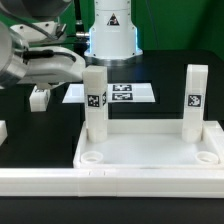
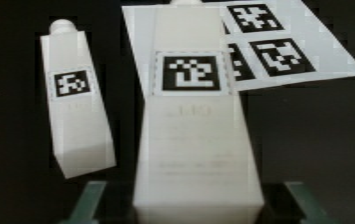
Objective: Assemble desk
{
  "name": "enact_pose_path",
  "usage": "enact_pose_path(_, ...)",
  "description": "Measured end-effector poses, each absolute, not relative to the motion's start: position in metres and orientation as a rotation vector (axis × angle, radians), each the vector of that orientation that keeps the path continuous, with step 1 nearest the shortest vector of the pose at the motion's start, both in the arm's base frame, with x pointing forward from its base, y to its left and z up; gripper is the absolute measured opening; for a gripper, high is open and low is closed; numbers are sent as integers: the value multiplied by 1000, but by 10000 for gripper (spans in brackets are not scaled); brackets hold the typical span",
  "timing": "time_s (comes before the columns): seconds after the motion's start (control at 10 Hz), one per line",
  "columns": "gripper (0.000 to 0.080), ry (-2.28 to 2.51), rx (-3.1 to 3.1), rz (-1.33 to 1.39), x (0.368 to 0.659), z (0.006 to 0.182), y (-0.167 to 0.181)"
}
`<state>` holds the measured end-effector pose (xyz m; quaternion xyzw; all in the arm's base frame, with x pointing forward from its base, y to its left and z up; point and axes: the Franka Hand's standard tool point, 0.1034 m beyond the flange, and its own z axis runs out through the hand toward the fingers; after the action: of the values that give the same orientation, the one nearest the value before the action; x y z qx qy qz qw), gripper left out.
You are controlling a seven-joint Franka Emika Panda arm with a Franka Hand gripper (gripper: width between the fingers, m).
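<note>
Black worktop. White square plastic leg with a black-and-white tag sits between the jaws, which are clamped on its flanks (dark tips show either side). Second white tagged leg lies just beside it, not touching. White rimmed tabletop tray carries two upright legs in its far corner sockets.

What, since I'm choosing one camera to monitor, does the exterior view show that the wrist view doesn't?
Only the exterior view: the tabletop, with one upright leg in its far corner on the exterior view's left and a second upright leg in the far corner on the right, plus the arm.
Only the wrist view: the pincer, its fingers flanking the gripped leg, and a loose leg lying whole beside it, apart.
Both: the marker board and the gripped leg.
</note>
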<state>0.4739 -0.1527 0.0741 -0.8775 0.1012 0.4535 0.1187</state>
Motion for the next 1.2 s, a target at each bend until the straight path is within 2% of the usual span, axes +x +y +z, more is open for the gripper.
enact_pose_path(0.3, 288, 274, -2588, 1339, 477, 77, -153)
enact_pose_path(0.5, 288, 138, -2738, 1415, 496, 101, -161)
enact_pose_path(0.6, 288, 78, -2805, 1447, 502, 104, -161)
enact_pose_path(1.0, 288, -126, -3016, 1525, 515, 99, -171)
enact_pose_path(1.2, 288, -49, -2995, 1531, 508, 94, -177)
